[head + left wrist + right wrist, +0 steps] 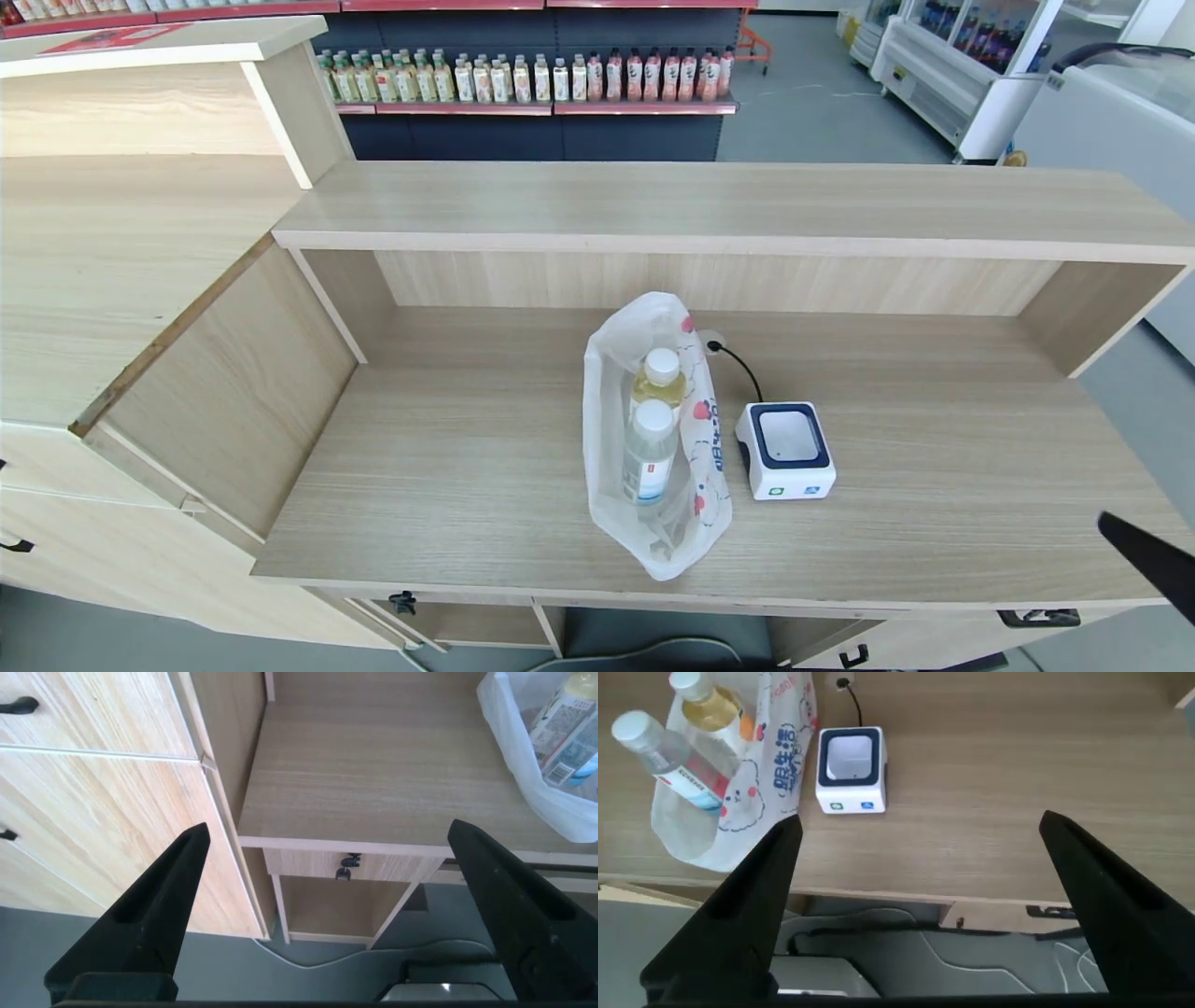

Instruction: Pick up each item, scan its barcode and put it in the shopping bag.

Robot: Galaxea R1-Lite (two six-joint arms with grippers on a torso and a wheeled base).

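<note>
On the wooden counter [934, 485], a loaded shopping bag [602, 439] stands beside the scanner [787, 450], with both grippers empty.

The white printed bag stands open-mouthed near the counter's middle, close to the front edge, and the white barcode scanner sits just beside it on the robot's right, apart from the plastic, its window facing up. The left gripper [329, 831] hangs off the counter's front left corner, its jaws spread wide with nothing between them; the right gripper [920, 821] hangs before the front edge on the scanner's side, likewise spread wide and empty. Inside the bag stand two white-capped bottles, one clear [651, 448] nearer the robot and one holding a yellow drink [659, 378] behind it. A black cable [742, 369] runs from the scanner's back to a hole in the counter.
</note>
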